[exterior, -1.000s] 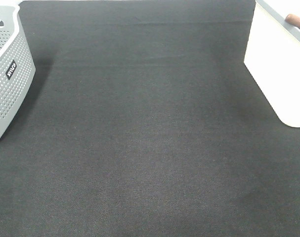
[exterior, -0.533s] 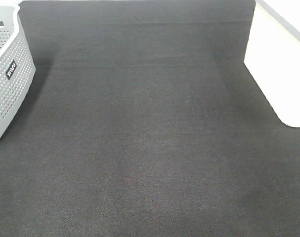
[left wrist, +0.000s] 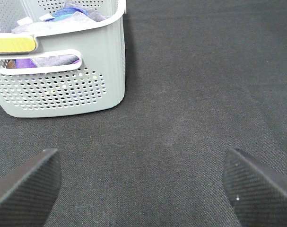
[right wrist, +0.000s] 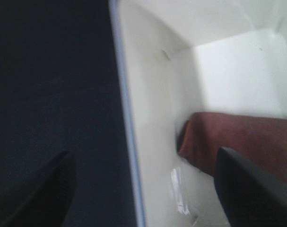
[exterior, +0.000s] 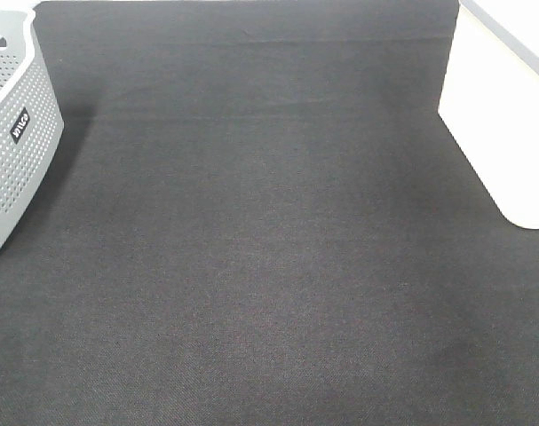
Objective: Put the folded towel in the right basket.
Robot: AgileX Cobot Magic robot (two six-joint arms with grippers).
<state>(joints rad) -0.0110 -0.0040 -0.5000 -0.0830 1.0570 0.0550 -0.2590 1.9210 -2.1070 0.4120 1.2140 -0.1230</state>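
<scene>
Right pincer spread wide, holding nothing, over rim of white right basket. Left pincer likewise wide, unloaded, above desk. Folded towel: one, dark red, lying inside right basket near wall. Two baskets: grey perforated left basket at desk's left edge, white at right edge. Broad bare cloth between.

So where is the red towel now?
The folded dark-red towel lies inside the smooth white plastic basket on the right side, seen only in the right wrist view.
</scene>
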